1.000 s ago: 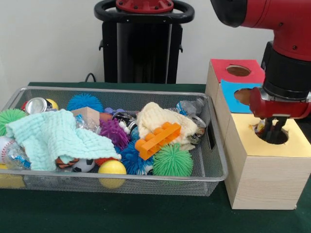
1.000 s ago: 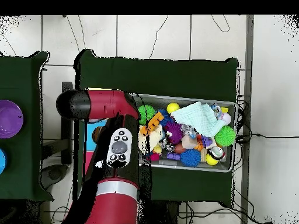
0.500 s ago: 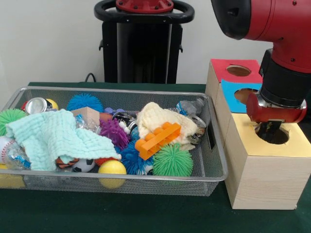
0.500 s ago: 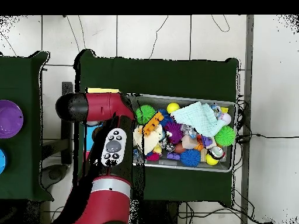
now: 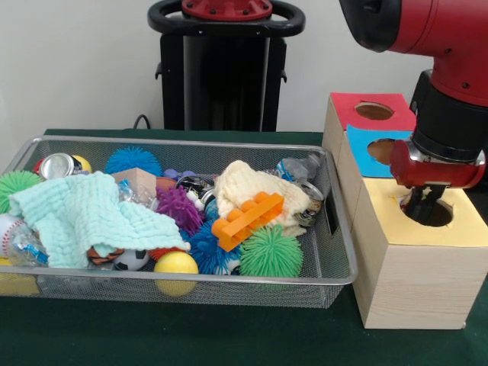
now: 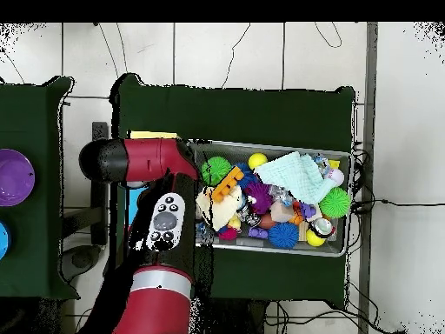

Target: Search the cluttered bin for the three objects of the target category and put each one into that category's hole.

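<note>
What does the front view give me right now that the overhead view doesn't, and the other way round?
Front view only: the gripper at the hole in the yellow box top, with the blue box top and red box top behind it. Whether anything is held cannot be told.

Overhead view only: the whole arm covering the boxes, and the purple disc on the neighbouring table.

Both: the wire bin, the mint cloth, the orange block and the green spiky ball.
</note>
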Controlling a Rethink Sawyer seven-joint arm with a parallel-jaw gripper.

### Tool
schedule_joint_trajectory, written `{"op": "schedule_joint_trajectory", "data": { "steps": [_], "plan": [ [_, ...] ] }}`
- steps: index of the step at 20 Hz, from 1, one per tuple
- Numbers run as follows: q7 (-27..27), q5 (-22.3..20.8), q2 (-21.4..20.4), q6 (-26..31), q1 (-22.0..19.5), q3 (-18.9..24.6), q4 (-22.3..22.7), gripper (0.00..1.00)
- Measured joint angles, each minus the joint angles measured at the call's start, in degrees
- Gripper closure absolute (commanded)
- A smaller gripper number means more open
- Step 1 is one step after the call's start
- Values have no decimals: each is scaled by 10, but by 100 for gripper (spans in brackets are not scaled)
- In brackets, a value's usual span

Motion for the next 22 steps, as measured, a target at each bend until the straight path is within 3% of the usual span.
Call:
{"op": "schedule_joint_trajectory", "data": {
  "steps": [22],
  "plan": [
    [0,0,-3,2,7,-14,3,100]
  ]
}}
